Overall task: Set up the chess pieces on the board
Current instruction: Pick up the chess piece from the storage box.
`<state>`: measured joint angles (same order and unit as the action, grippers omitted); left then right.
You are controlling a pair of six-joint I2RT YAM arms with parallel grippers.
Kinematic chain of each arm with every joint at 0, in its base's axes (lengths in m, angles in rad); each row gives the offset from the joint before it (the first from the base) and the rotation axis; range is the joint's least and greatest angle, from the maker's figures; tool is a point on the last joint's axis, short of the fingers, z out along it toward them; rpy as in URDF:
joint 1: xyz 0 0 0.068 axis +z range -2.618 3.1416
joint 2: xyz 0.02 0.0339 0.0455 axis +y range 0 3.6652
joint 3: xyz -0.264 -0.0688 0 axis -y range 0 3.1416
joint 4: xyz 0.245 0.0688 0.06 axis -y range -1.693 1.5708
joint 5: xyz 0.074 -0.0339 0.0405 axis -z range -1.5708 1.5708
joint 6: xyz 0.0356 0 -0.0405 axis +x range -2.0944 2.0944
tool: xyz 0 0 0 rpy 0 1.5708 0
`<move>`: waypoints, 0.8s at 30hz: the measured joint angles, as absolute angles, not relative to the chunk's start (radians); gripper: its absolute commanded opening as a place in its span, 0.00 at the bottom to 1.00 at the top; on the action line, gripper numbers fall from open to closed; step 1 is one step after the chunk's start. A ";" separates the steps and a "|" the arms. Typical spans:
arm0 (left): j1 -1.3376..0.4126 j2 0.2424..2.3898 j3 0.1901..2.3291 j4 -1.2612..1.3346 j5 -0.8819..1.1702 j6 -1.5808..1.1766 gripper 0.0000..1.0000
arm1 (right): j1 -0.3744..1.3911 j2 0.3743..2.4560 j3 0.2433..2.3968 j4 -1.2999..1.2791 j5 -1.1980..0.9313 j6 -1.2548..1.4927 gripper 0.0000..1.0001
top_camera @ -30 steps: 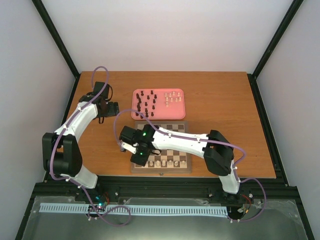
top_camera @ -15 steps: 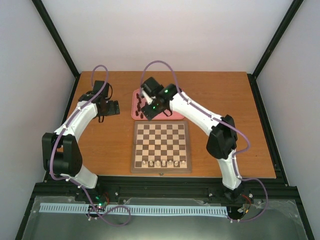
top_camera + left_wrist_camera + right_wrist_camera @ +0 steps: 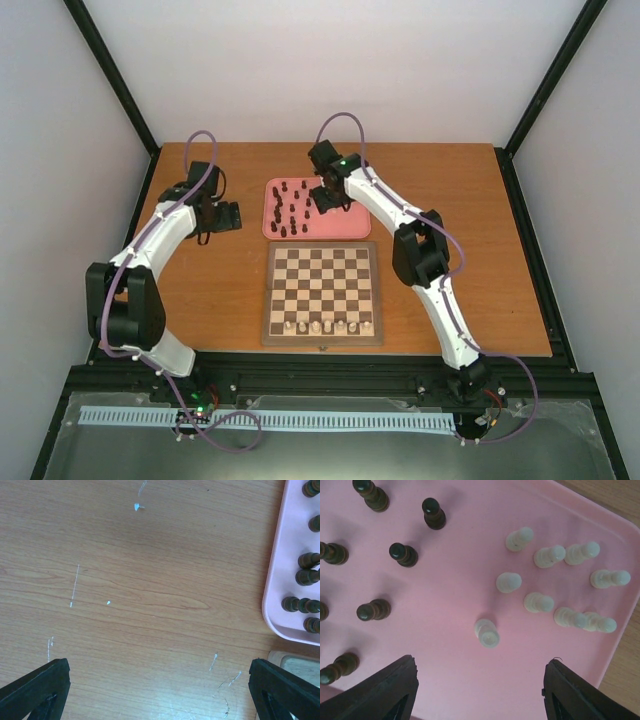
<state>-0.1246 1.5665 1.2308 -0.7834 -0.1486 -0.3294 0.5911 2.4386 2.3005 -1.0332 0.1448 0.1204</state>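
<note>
Right gripper [image 3: 480, 665] swung from board [image 3: 322, 285] to tray [image 3: 460, 545]; cream pieces [image 3: 538, 602] seemingly beneath.

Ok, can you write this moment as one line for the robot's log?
right gripper: open, above tray, near white pieces | left gripper: open, over table | board: near row partly filled | dark pieces: on tray
</note>
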 measured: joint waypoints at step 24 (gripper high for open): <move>-0.125 1.624 1.221 -0.781 -0.134 -0.337 1.00 | 0.553 2.549 2.350 -0.975 0.097 0.132 0.42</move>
